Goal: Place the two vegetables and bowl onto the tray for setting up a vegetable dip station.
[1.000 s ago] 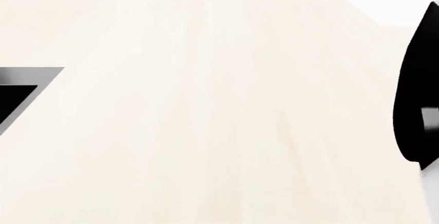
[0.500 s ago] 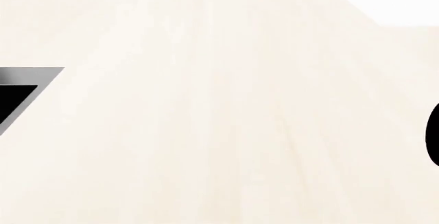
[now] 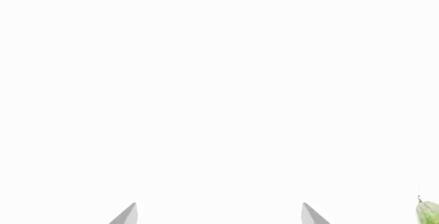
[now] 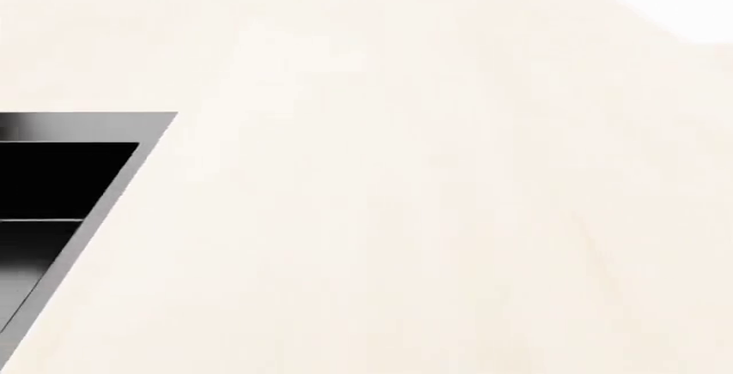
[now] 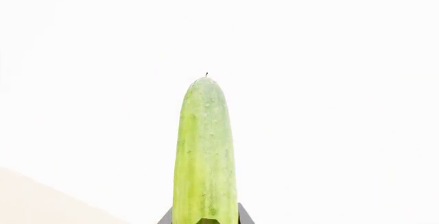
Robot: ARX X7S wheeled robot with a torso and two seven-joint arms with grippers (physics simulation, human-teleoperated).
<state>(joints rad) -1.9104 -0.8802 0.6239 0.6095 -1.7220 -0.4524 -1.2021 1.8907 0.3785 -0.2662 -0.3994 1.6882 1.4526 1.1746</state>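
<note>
Cucumber (image 5: 204,152) — right gripper's (image 5: 204,219) view chiefly

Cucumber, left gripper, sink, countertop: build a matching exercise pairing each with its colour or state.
Things:
1. cucumber
2. left gripper
3. sink
4. countertop

Descriptions:
A. pale cream, wood-grained
B. light green, sticking out from the right gripper's fingers
C. dark, with a metallic rim, at the head view's left edge
D. fingertips apart, nothing between them

Pairs: 1-B, 2-D, 3-C, 4-A
</note>
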